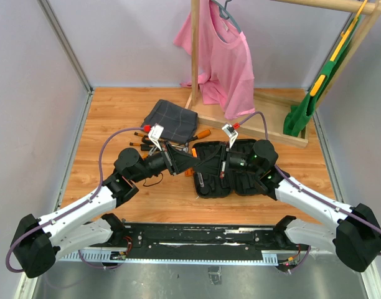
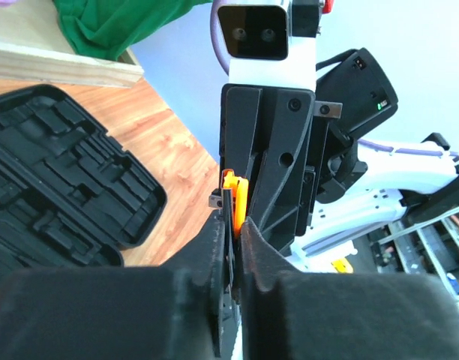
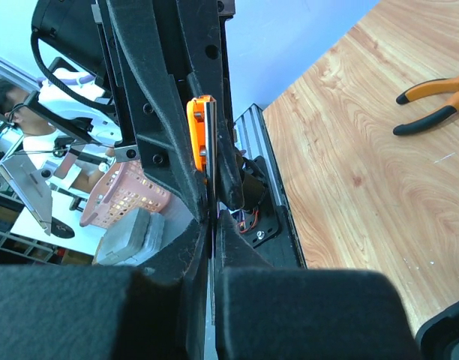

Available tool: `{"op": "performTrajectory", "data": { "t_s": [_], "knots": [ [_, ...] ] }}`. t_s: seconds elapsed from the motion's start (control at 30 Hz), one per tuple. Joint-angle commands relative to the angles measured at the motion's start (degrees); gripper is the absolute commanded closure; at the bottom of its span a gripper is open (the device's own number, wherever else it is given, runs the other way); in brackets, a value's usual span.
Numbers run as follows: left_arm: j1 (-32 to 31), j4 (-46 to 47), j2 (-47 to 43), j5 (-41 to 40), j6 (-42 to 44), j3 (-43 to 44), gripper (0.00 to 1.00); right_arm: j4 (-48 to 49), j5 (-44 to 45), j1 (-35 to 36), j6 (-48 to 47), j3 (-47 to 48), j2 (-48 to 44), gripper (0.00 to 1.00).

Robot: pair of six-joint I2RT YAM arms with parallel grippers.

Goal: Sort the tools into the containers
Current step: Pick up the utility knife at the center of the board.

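The black tool case lies open at the table's middle, its moulded inside showing in the left wrist view. My left gripper and right gripper face each other tip to tip above the case's left half. Between them is a thin flat tool with an orange part and a metal edge. The left gripper is shut on one end of it, the right gripper on the other. Orange-handled pliers lie left of the case. Slim screwdrivers lie in front of the cloth.
A dark grey checked cloth lies behind the left gripper. A wooden rack base stands at the back right, with a pink shirt and a green garment hanging from the rack. Grey walls enclose the table.
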Motion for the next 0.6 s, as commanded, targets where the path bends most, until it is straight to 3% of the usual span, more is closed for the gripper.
{"op": "performTrajectory", "data": {
  "t_s": [0.0,0.07,0.2,0.23,0.37,0.57],
  "knots": [
    [0.09,4.12,-1.20,1.30,-0.97,-0.18,0.98,2.22,-0.40,0.54,0.58,-0.78,-1.35,0.97],
    [0.09,3.65,-1.40,0.80,-1.04,-0.15,0.99,0.16,0.30,0.51,-0.43,-0.61,-1.95,0.86],
    [0.11,1.18,-1.47,-0.70,-0.47,0.65,1.00,-7.98,2.80,0.47,-5.66,0.36,-4.28,0.44],
    [0.09,0.60,-1.57,-1.15,-0.32,0.85,1.00,-9.83,3.67,0.50,-6.87,0.56,-5.12,0.38],
    [0.09,-3.10,-1.37,-4.32,0.53,1.92,1.00,-17.93,8.08,0.52,-12.12,1.49,-8.84,0.26],
    [0.09,-14.36,1.80,-10.24,1.78,6.56,1.00,-29.16,21.74,3.22,-21.34,3.95,-13.45,0.25]
  ]
}}
